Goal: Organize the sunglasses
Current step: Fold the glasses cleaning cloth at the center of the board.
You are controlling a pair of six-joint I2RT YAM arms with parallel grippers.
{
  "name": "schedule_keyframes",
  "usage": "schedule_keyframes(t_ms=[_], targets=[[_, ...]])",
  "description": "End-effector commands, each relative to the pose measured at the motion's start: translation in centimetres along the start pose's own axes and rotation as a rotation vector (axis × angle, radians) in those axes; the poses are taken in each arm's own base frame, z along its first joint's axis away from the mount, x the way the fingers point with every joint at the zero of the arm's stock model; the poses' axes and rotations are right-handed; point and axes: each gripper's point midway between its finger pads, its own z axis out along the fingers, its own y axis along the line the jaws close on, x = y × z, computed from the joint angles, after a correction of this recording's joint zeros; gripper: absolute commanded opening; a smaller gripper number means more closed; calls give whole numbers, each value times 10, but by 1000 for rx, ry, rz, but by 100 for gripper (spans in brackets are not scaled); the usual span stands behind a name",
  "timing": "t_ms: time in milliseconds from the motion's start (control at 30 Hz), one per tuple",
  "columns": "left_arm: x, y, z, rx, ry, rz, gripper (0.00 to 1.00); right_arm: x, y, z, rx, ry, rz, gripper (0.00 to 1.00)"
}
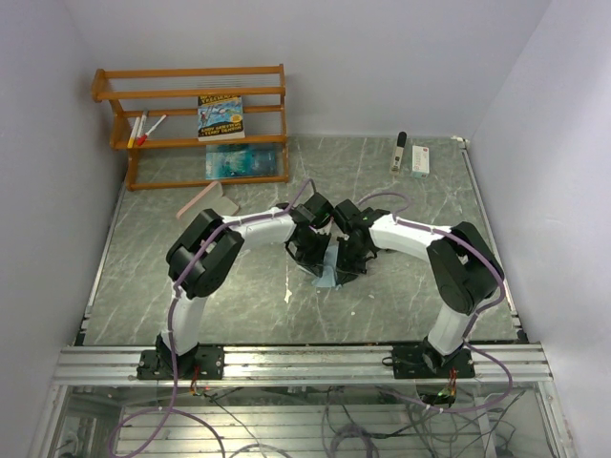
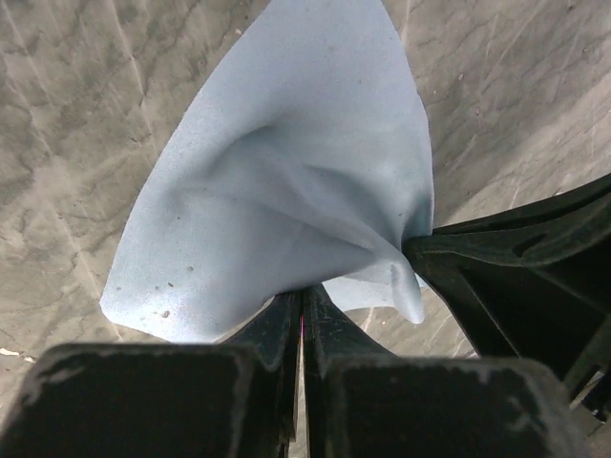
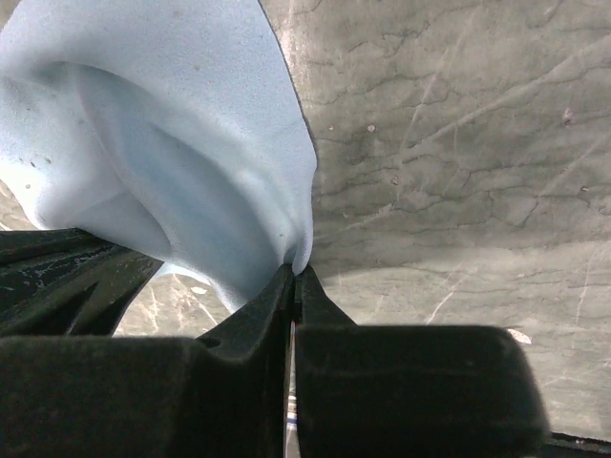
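Blue cloth (image 2: 286, 172) pinched from both sides, middle of the tabletop (image 1: 134, 277).
In the wrist views we see left gripper (image 2: 303, 294) and right gripper (image 3: 294, 275) each clamped on a bunched cloth edge; the top view gives only a sliver between them.

The left gripper (image 2: 303, 294) and right gripper (image 3: 293, 275) crowd the cloth (image 1: 327, 277), pinching it side by side. The table (image 1: 143, 286) left, right and near of the cloth lies open. Far behind it stand a shelf (image 1: 191, 143), pink block (image 1: 202, 201) and box (image 1: 421, 160).
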Motion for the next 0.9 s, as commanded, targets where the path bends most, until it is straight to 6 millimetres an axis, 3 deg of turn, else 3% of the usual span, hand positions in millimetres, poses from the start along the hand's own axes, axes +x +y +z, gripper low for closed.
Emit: schedule_keyframes(t_ms=[0,267,433,600,867], targets=[[121,-44,32,-128,228,350,7,-65,13,33,-22,-166,-12,0],[54,-27,-17,-170,131,426,7,-75,18,14,-40,-231,8,0],[48,-29,-32,-144,147,471,7,-86,29,2,-64,-276,15,0],[37,-47,-37,-84,102,481,7,-91,39,-9,-94,-298,15,0],[-12,-57,-76,-45,8,468,7,-97,66,-47,-163,-380,19,0]])
